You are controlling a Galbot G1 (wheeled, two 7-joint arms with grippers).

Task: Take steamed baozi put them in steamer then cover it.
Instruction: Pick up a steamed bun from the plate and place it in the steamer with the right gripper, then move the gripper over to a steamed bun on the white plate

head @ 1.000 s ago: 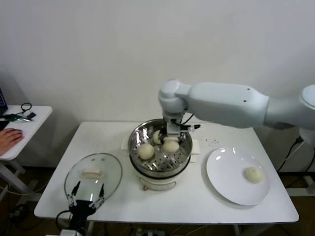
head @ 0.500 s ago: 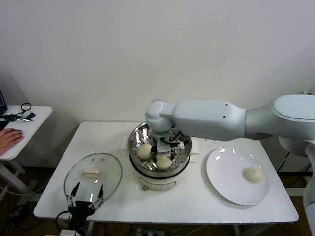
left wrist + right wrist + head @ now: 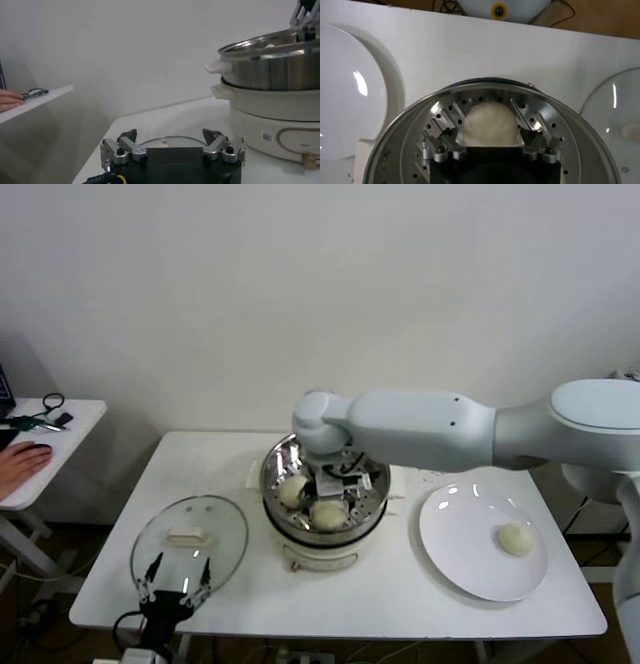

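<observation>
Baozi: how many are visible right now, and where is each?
3: two baozi in the steamer under the right gripper, one on the white plate. The arm may hide another.

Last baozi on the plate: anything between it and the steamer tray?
Nothing visible on the table between them. The last baozi lies alone on the white plate, to the right of the steamer. But the right claw sits inside the steamer, its fingers either side of a bun. The left claw is parked by the glass lid.
</observation>
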